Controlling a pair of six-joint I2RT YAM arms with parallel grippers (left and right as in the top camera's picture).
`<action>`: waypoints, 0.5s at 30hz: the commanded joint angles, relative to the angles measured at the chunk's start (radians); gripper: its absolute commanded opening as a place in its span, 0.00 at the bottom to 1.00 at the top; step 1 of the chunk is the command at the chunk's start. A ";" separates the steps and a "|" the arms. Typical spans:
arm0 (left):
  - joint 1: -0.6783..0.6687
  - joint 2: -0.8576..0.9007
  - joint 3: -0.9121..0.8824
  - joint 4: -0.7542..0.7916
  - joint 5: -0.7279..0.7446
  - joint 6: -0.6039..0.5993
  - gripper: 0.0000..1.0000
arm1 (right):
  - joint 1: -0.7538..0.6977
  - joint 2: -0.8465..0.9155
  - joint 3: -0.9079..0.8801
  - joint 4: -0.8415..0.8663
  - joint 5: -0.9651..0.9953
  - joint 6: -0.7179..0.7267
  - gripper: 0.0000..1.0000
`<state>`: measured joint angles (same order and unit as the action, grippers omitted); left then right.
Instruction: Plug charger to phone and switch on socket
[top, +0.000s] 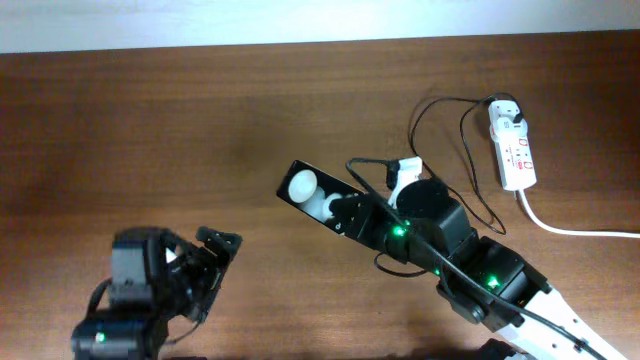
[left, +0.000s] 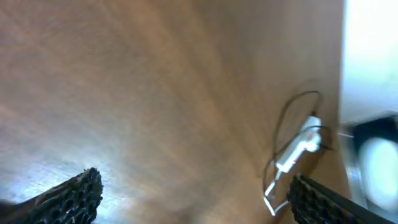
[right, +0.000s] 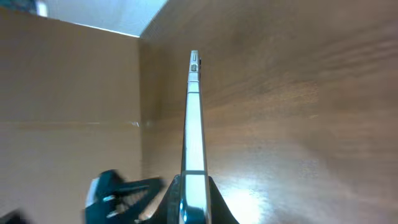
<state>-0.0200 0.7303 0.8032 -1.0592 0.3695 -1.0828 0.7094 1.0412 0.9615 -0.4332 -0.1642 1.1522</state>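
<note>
Presently, the phone (right: 193, 124) is clamped edge-on by the closed right gripper (right: 193, 202), presumably to hand it over to the left gripper; the left gripper (left: 196, 190) is moving, wide open and empty.

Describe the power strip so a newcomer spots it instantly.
On the wooden table, look far right, beyond the right arm. The power strip lies there: the only white elongated block with red marks, a thick white cord leaving its near end, unlike the thin black charger cable looping beside it.
</note>
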 joint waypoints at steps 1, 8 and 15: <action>0.002 0.093 -0.008 0.035 -0.006 -0.005 0.99 | -0.004 -0.006 -0.008 0.138 -0.077 -0.167 0.04; 0.002 0.257 -0.008 0.061 0.089 0.000 0.99 | -0.004 0.011 -0.008 0.184 -0.098 -0.241 0.04; 0.002 0.257 -0.008 0.244 0.359 0.158 0.99 | -0.004 0.078 -0.008 0.175 -0.034 -0.227 0.04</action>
<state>-0.0200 0.9874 0.7944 -0.8207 0.6399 -0.9821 0.7094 1.1236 0.9497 -0.2722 -0.2485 0.9306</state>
